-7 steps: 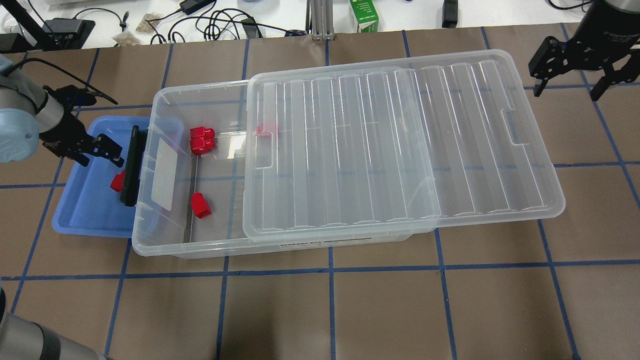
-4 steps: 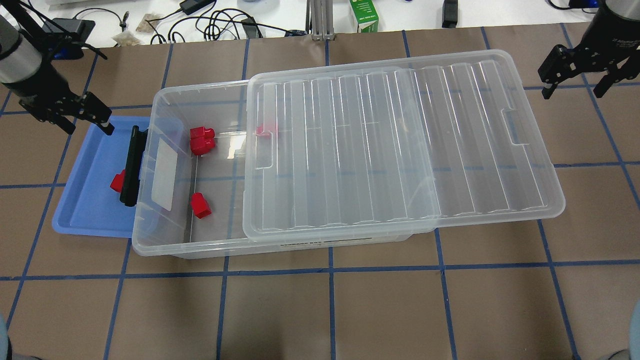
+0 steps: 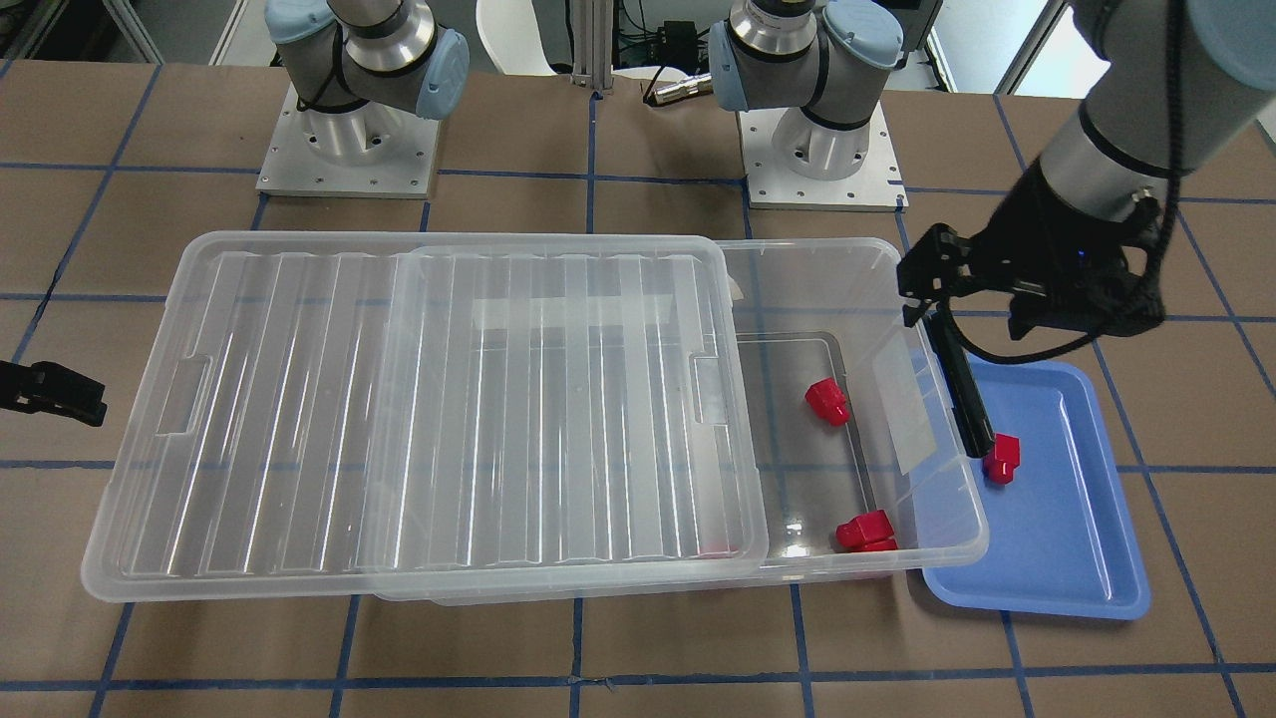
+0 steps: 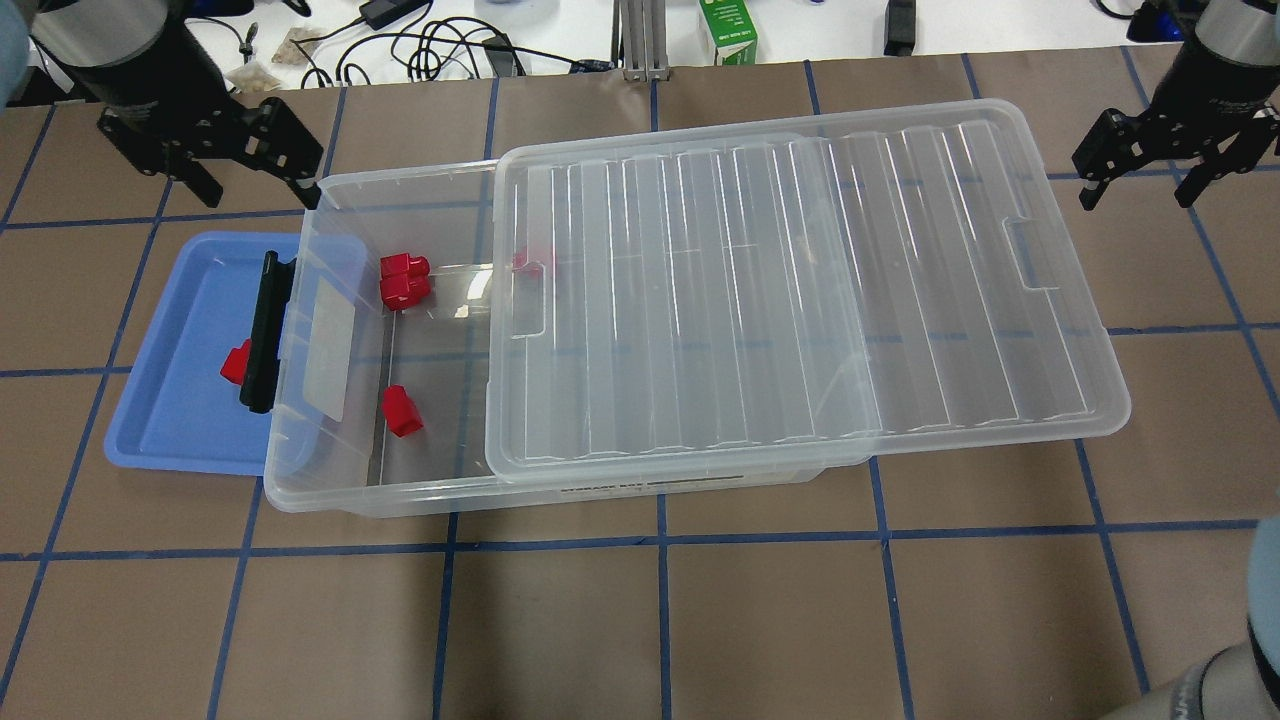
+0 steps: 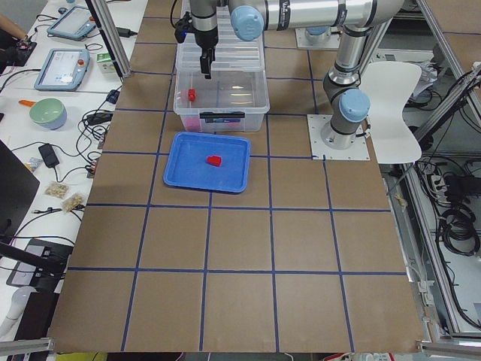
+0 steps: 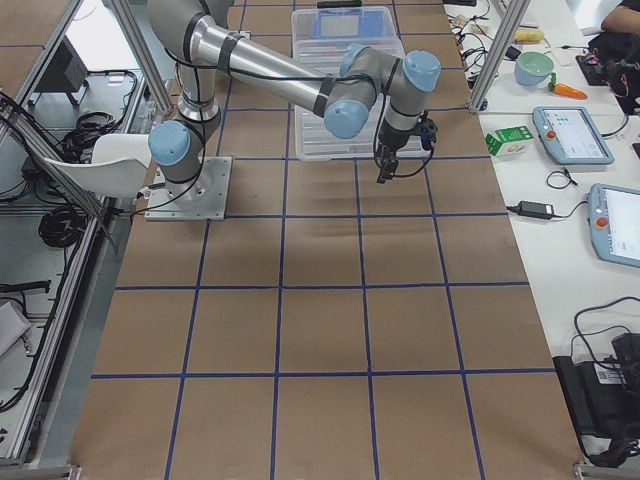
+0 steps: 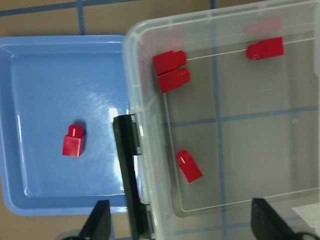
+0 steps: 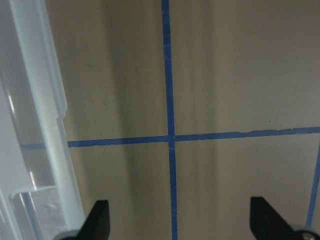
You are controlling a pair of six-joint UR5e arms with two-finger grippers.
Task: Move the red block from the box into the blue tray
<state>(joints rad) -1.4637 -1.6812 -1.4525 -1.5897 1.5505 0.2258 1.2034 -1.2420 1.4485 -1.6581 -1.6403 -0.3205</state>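
One red block (image 7: 74, 141) lies in blue tray (image 7: 35, 90); my left hand (image 4: 255, 175) and right hand (image 4: 1140, 175) hang wide open, empty.

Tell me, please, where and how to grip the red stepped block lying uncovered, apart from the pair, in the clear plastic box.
From straight above, through the uncovered end of the clear plastic box; its ribbed lid blocks the rest. Pinch the red stepped block across its long flat sides, fingers turned to its diagonal lie.

Green carton (image 4: 728, 35), black cables (image 4: 437, 48), white chair (image 5: 392, 92), green bowl (image 5: 47, 113)
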